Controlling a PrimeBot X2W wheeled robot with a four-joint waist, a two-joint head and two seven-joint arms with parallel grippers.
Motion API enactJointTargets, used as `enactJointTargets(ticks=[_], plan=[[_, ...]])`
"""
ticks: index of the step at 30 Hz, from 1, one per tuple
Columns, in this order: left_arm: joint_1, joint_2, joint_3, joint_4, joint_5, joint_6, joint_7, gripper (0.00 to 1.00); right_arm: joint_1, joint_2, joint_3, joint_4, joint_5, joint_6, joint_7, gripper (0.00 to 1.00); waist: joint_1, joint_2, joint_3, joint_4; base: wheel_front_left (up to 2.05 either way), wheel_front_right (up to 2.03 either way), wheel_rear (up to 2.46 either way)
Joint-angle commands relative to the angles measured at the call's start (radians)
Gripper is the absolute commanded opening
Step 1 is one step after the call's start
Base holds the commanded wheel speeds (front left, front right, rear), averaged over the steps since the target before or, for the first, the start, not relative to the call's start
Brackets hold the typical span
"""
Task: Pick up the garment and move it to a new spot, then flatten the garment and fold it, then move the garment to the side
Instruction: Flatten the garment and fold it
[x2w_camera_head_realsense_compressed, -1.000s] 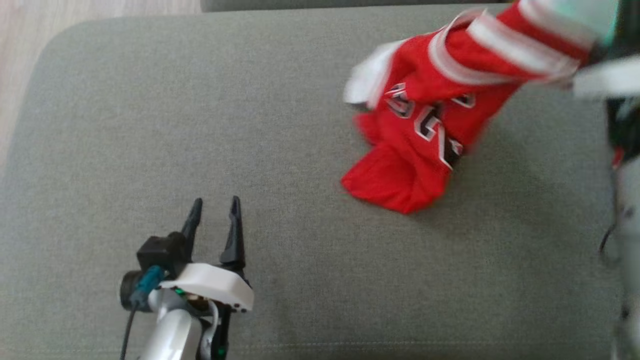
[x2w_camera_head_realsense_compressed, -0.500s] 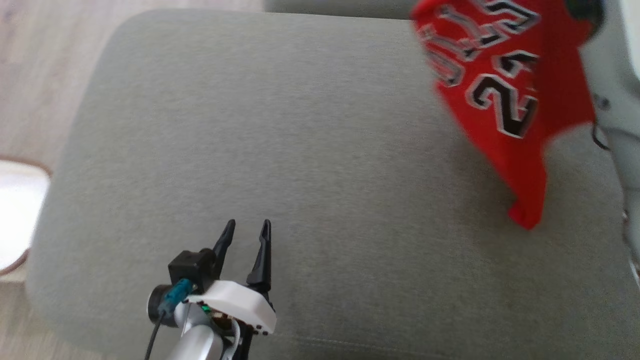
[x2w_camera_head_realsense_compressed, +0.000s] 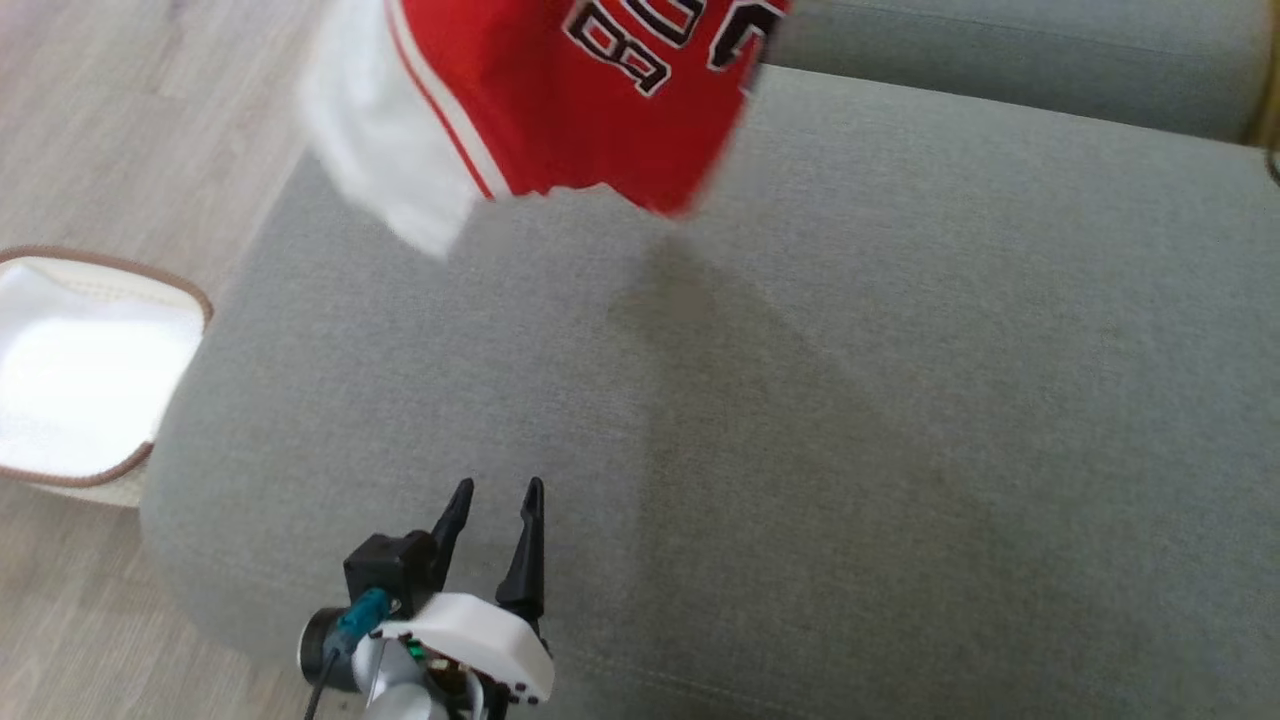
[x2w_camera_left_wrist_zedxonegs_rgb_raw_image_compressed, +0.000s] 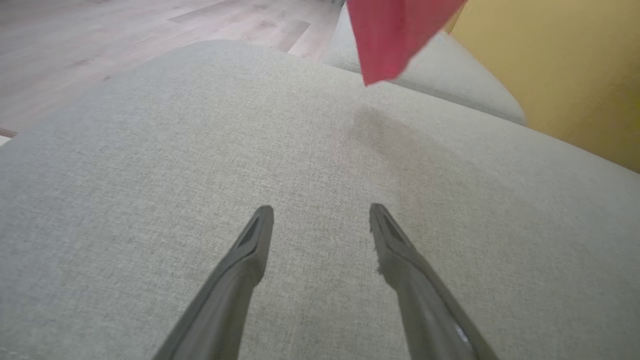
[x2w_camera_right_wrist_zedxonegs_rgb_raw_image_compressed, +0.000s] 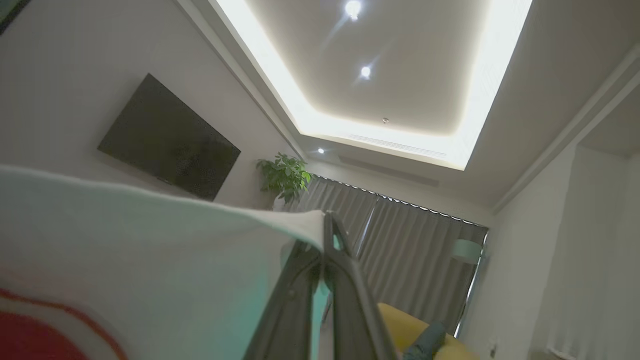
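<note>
1. Right jaws are clenched on the jersey at its white edge; it dangles beneath them, off the sofa cushion.
2. Left jaws are released, with the jersey well ahead of them.
3. Likely light, limp and slippery: grip the hems.

Grey fabric sofa cushion dead centre, second grey cushion butting it at 1 o'clock. Pale wood-plank floor at 10 o'clock. White basket with brown rim on the floor at 9 o'clock, just beside the cushion. Higher up: white wall, dark wall-mounted TV, leafy plant, grey curtains, ceiling spotlights inside a glowing cove.
</note>
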Motion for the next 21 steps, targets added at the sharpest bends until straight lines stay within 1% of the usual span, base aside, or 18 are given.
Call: enactJointTargets(ticks=[1, 7, 9, 12, 13, 14, 15, 17, 21], plan=[[-0.025, 0.002, 0.037, -0.033, 0.004, 0.002, -0.006, 1.0, 0.032, -0.004, -0.009, 0.006, -0.011, 0.007, -0.005, 0.0, 0.0, 0.0, 0.005, -0.016, 0.0, 0.0, 0.0], [-0.043, 0.002, 0.034, -0.036, 0.014, -0.008, -0.006, 1.0, 0.255, -0.098, -0.056, 0.148, -0.043, 0.007, -0.013, 0.0, 0.0, 0.0, 0.037, -0.069, 0.0, 0.0, 0.0], [-0.056, 0.002, 0.027, -0.035, 0.017, -0.013, -0.006, 1.0, 0.348, -0.137, -0.084, 0.201, -0.054, 0.007, -0.013, 0.0, 0.0, 0.0, 0.049, -0.079, 0.0, 0.0, 0.0], [-0.071, 0.002, 0.022, -0.033, 0.023, -0.015, -0.006, 1.0, 0.471, -0.189, -0.155, 0.278, -0.063, 0.007, -0.014, 0.0, 0.0, 0.0, 0.068, -0.089, 0.0, 0.0, 0.0], [-0.075, 0.002, 0.023, -0.032, 0.026, -0.017, -0.006, 1.0, 0.5, -0.204, -0.184, 0.298, -0.064, 0.007, -0.015, 0.17, 0.0, 0.0, 0.073, -0.092, 0.0, 0.0, 0.0], [-0.078, 0.002, 0.025, -0.03, 0.029, -0.019, -0.006, 1.0, 0.526, -0.215, -0.212, 0.315, -0.068, 0.007, -0.016, 0.68, 0.0, 0.0, 0.076, -0.095, 0.0, 0.0, 0.0], [-0.081, 0.002, 0.03, -0.026, 0.038, -0.022, -0.006, 1.0, 0.566, -0.224, -0.263, 0.337, -0.076, 0.007, -0.017, 1.0, 0.0, 0.0, 0.08, -0.102, 0.0, 0.0, 0.0], [-0.081, 0.002, 0.034, -0.024, 0.042, -0.023, -0.006, 1.0, 0.58, -0.221, -0.283, 0.343, -0.082, 0.007, -0.017, 1.0, 0.0, 0.0, 0.079, -0.106, 0.0, 0.0, 0.0], [-0.074, 0.002, 0.05, -0.02, 0.05, -0.023, -0.006, 1.0, 0.626, -0.192, -0.366, 0.321, -0.096, 0.007, -0.02, 1.0, 0.0, 0.0, 0.071, -0.126, 0.0, 0.0, 0.0]])
